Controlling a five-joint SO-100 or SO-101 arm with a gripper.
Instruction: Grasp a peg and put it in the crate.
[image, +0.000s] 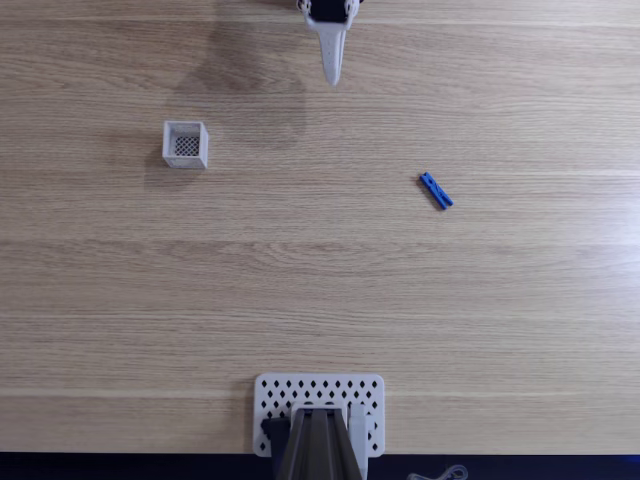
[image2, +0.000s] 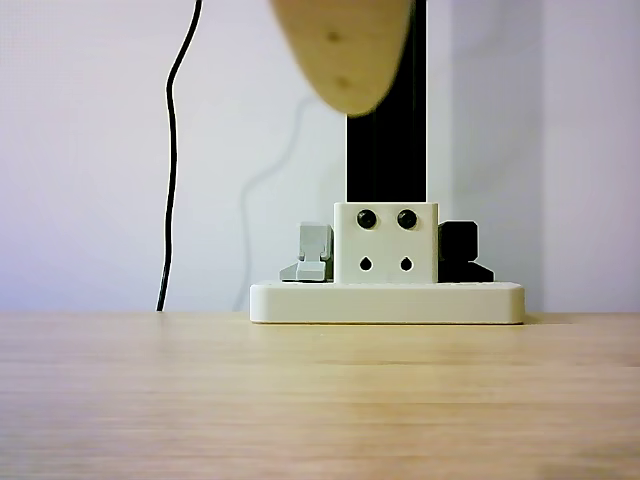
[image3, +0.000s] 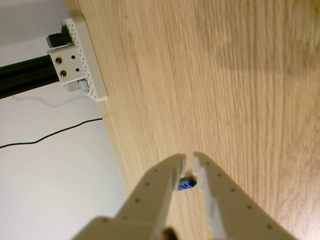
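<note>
Though small and slim, the peg (image: 435, 190) looks like hard plastic — light, stiff and probably a little slick, so it should not bend or break under a firm pinch, but it could skid or pivot on the smooth wood if caught off-centre. It lies flat on the desk (image: 320, 290) at a slant in the fixed view, right of centre, well apart from the crate (image: 186, 144), which stands upright on the left side of that view with its dark mesh floor showing. The best hold, as a judgement, is across the narrow width near the middle of its length, with the jaws turned square to its long axis; a grip at either end would likely let it swing.

In the fixed view the claw (image: 332, 75) hangs at the top edge, near neither object. In the wrist view the claw (image3: 190, 161) has its pale fingers nearly together, only a thin slit between the tips, and clamped on nothing — a scrap of blue shows beyond them, lower on the desk, which is likely the peg.

A white perforated plate (image: 319, 414) sits at the near edge carrying a dark post. No brand, label or writing can be read on any object.
</note>
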